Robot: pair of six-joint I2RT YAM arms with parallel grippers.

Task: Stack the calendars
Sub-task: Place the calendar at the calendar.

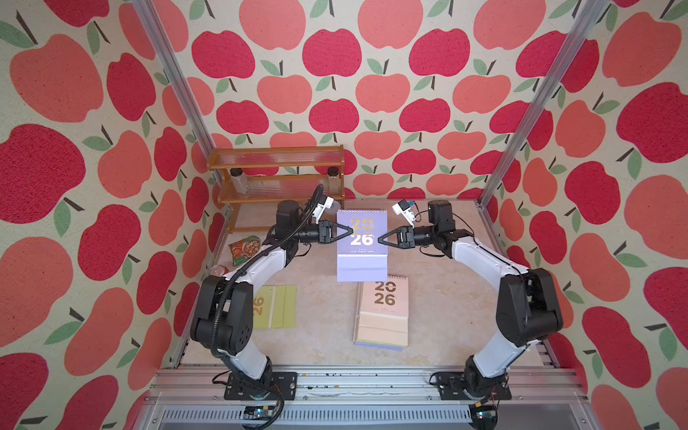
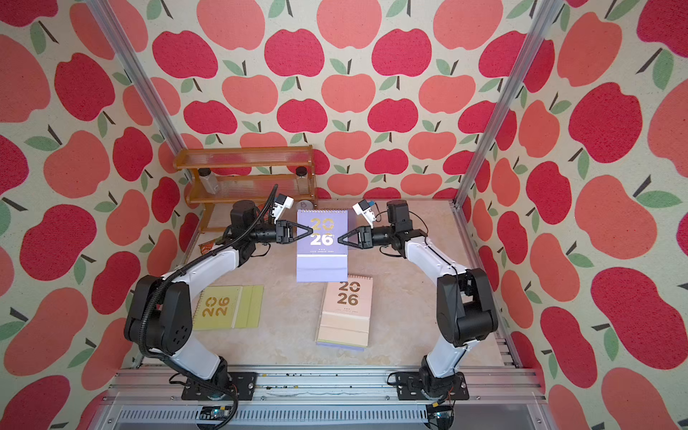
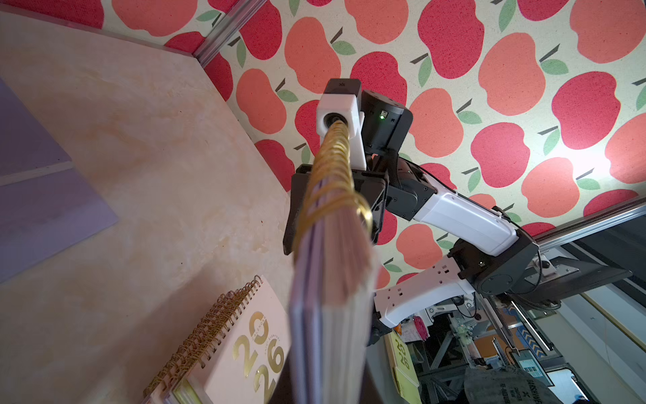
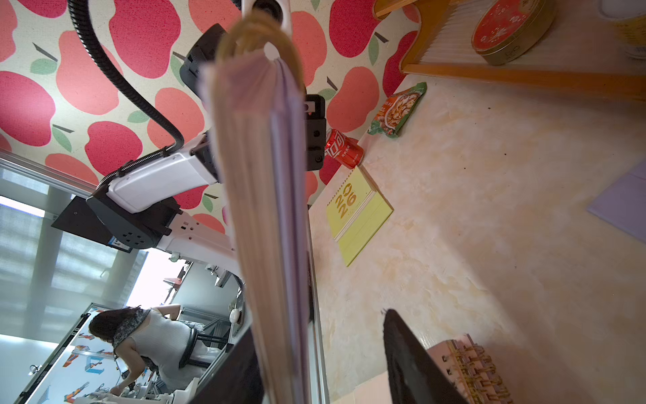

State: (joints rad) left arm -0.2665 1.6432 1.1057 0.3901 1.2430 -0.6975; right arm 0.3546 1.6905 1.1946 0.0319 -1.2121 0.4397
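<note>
Obs: lilac spiral-bound desk calendar with gold 2026 numerals [image 1: 362, 253] hangs above the marbled beige surface [image 1: 320, 335], just beyond the pale pink calendar [image 1: 383, 309] topping the stack. Left end effector [image 1: 348, 231] is clenched on its left edge. Right end effector [image 1: 382, 239] straddles the right edge, released (one finger [image 4: 412, 356] stands clear). Probably light, stiff-backed, pages loose, cover slick. Best held by the side edges, near the binding.
</note>
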